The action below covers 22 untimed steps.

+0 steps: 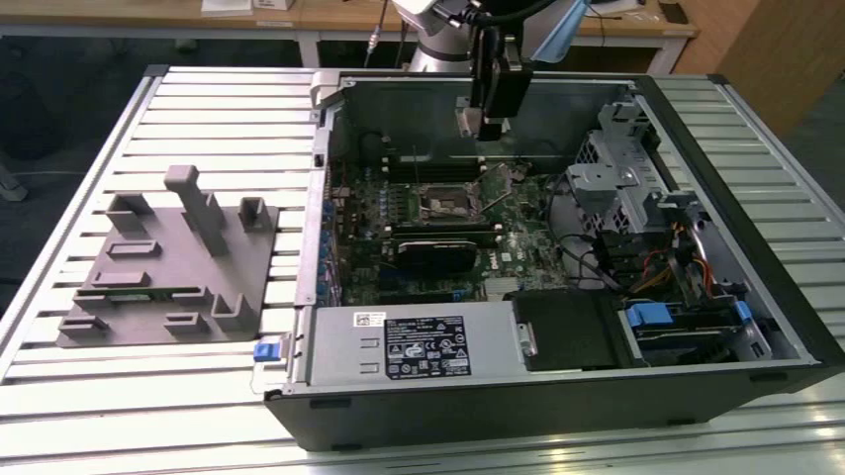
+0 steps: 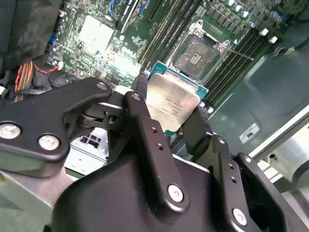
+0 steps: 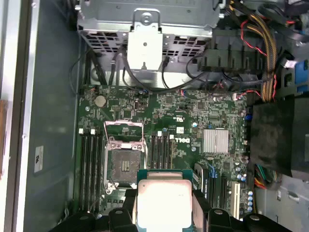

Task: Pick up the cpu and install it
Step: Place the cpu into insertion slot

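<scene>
One gripper [image 1: 486,127], its two jaws pinching one cpu [image 2: 171,102] by opposite edges, silvery top showing, one open socket [image 3: 124,164] below the jaws and apart from them, one open computer case [image 1: 436,416] underneath, one grey fixture [image 1: 158,287] well apart.

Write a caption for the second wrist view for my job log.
Claw grips the cpu by two opposite edges over the motherboard, with the open socket just beyond it.

The arm [image 1: 430,47] has a silver-grey tubular body with a black cable [image 1: 510,14] routed beside it, and the gripper [image 2: 170,104] comprises matte black linkage bars [image 2: 149,145] fastened with round silver screws [image 2: 175,192] at each pivot.
</scene>
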Tool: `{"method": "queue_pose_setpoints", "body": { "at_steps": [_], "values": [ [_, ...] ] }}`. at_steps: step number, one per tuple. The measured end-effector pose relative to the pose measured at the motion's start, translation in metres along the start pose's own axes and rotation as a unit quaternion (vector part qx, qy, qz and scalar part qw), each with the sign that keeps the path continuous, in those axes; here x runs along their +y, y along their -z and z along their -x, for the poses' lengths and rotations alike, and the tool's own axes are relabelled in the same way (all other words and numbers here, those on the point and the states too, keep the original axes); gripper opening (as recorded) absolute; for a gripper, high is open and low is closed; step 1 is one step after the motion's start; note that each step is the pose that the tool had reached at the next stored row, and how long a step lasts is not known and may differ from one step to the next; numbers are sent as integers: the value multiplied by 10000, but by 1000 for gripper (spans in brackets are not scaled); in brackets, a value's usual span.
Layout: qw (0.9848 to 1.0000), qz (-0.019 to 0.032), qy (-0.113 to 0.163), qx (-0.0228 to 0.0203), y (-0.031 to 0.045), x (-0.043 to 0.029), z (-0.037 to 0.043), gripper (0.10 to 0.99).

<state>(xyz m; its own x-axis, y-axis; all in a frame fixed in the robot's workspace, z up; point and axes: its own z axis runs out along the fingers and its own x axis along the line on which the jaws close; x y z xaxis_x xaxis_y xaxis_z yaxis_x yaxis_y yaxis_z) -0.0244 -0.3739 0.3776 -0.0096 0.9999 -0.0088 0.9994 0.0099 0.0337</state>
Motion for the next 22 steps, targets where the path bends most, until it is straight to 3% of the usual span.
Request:
{"method": "queue_pose_setpoints", "body": {
  "at_steps": [3,8,22],
  "values": [
    [10000,0,13,-1,-1,0,0,541],
    [9994,-6,334,11,-11,-1,-1,541],
    [9993,-9,370,10,-12,0,0,541]
  ]
}}
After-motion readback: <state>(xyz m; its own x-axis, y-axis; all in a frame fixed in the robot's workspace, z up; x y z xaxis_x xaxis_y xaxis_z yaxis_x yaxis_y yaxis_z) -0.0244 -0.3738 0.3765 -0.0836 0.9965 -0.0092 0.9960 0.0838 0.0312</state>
